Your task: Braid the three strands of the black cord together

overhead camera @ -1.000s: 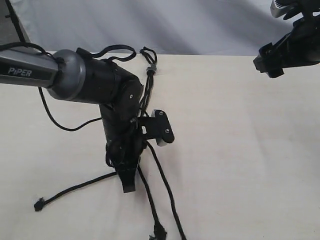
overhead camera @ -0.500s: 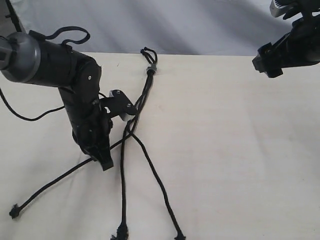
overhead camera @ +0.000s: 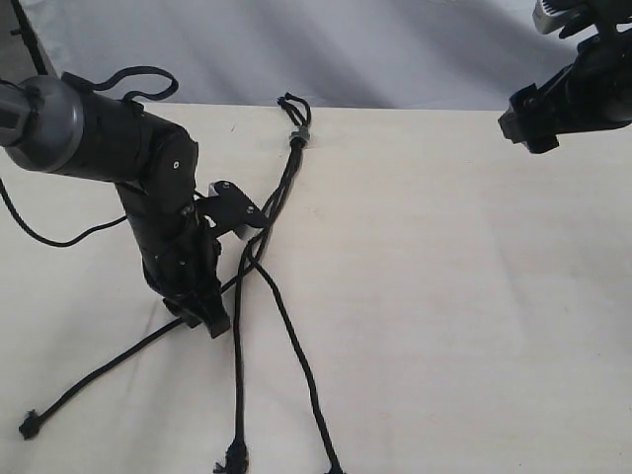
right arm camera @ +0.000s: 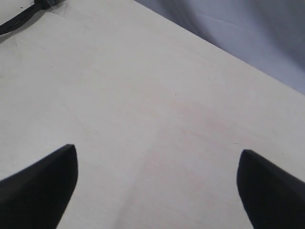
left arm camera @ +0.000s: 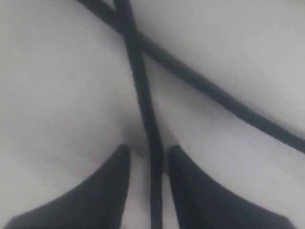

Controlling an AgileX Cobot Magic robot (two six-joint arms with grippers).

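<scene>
**Ana:** Exterior view first. Where does the black cord (overhead camera: 284, 183) lie?

**Ben:** Flat on the pale table (overhead camera: 474, 296). Its grey band (overhead camera: 299, 136) is near the far edge, with short loops (overhead camera: 292, 102) just beyond it. Below the band the strands run close together, then fan out toward the near edge.

**Ana:** And each one?

**Ben:** The left strand (overhead camera: 99, 375) slants away to a knotted tip near the left corner. The middle strand (overhead camera: 237, 375) and right strand (overhead camera: 301, 365) reach the near edge.

**Ana:** Left gripper?

**Ben:** The left gripper (overhead camera: 204, 318) is down at the table. In the left wrist view its fingers (left arm camera: 105, 200) are parted on either side of the left strand, and another strand crosses it beyond the tips.

**Ana:** Right?

**Ben:** The right gripper (right arm camera: 157, 191) hangs raised at the far right, well apart from the cord, with its jaws spread wide.
</scene>
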